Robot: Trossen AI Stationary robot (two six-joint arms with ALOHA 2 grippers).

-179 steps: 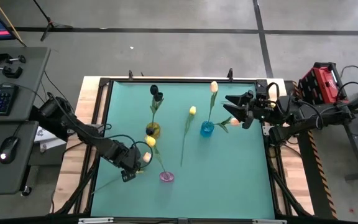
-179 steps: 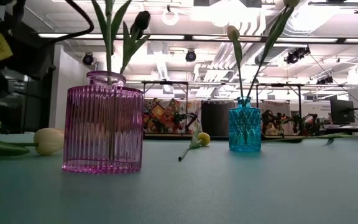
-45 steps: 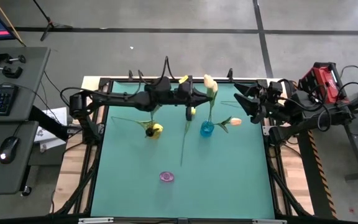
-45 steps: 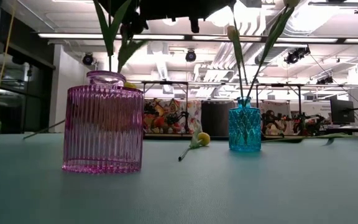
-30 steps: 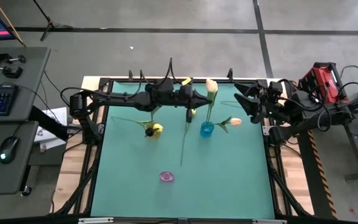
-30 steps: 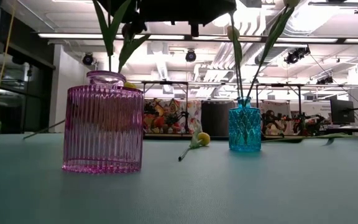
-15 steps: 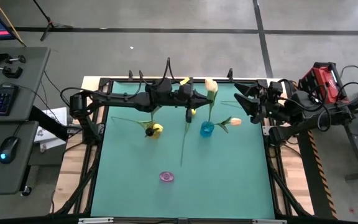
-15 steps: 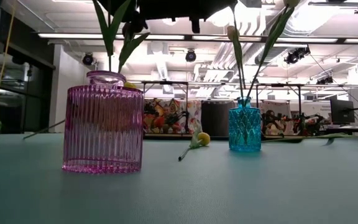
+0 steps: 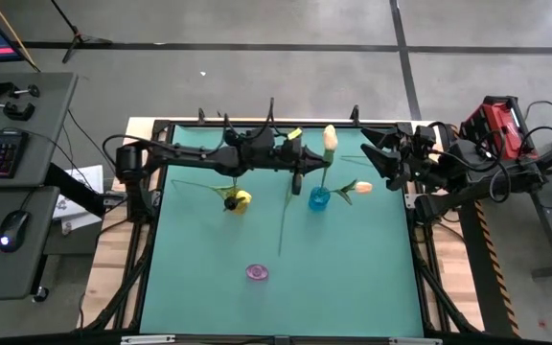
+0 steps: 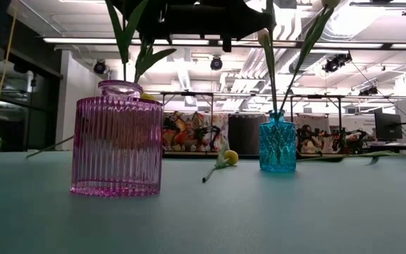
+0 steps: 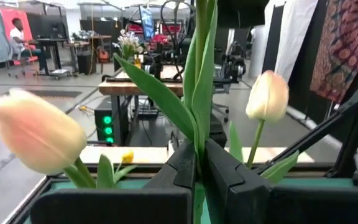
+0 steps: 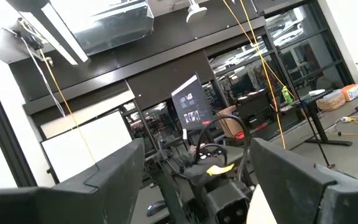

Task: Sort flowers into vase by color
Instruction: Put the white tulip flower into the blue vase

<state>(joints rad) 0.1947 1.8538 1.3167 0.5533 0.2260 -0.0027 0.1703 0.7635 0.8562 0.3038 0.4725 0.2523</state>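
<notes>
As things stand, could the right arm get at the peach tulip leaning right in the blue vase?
Probably yes. The right gripper hangs open at the table's right edge, and the peach tulip stands just below it, leaning right in the blue vase, with nothing between. The left gripper, shut on a stem, works over the vase.

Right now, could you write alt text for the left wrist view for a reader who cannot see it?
The left gripper is shut on a green flower stem with long leaves, rising between its dark fingers. Two cream-peach tulip heads flank it, a large near one and a farther one, with a workshop and a seated person behind.
</notes>
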